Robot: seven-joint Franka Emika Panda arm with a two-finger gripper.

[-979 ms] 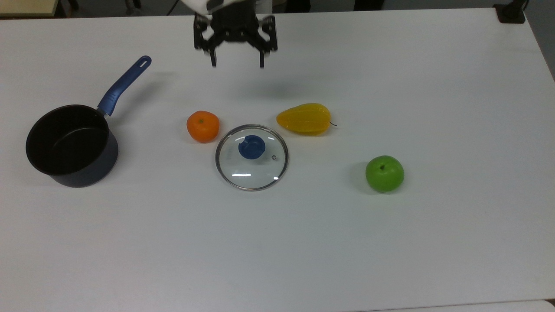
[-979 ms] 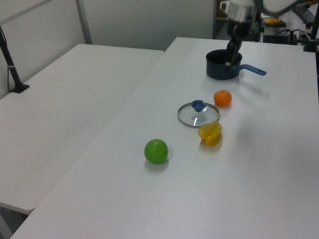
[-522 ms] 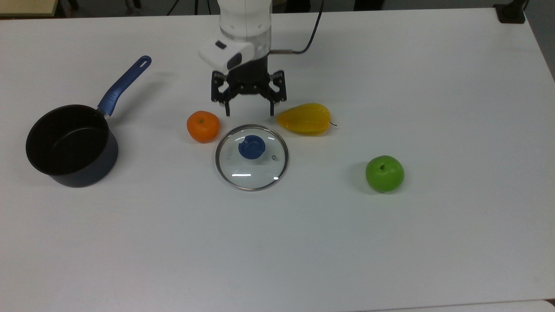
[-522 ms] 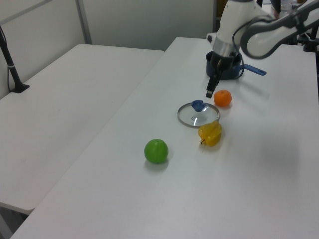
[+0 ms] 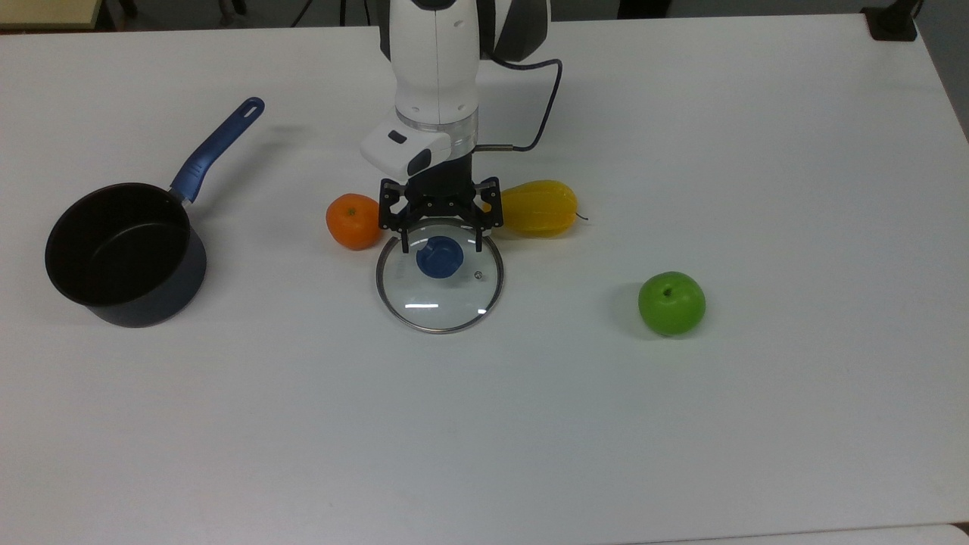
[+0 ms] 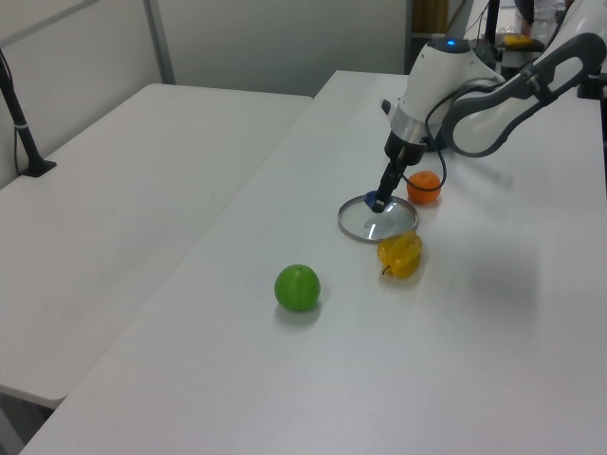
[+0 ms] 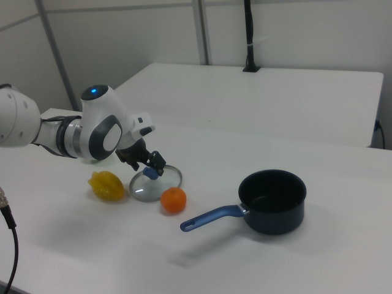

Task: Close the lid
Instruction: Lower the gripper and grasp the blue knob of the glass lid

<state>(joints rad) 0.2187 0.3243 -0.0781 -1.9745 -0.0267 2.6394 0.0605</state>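
The round glass lid (image 5: 439, 300) with a silver rim and blue knob (image 5: 440, 257) lies flat on the white table, between an orange and a yellow fruit. My gripper (image 5: 443, 248) is open and low over it, one finger on each side of the knob and clear of it. The left view shows the gripper (image 6: 381, 200) down at the lid (image 6: 377, 224); the right view shows the gripper (image 7: 154, 166) over the lid (image 7: 160, 184). The black saucepan (image 5: 155, 299) with a blue handle (image 5: 218, 148) stands uncovered far to the top view's left.
An orange (image 5: 353, 221) lies just beyond the lid's rim on the top view's left. A yellow fruit (image 5: 542, 207) lies just beyond the rim on the top view's right, close to one finger. A green apple (image 5: 671, 303) sits further right. The saucepan (image 7: 272, 202) is apart from the fruit.
The arm has come from the table's far edge toward the lid and dropped. The open fingers moved from behind the lid to either side of its knob. Nothing else moved.
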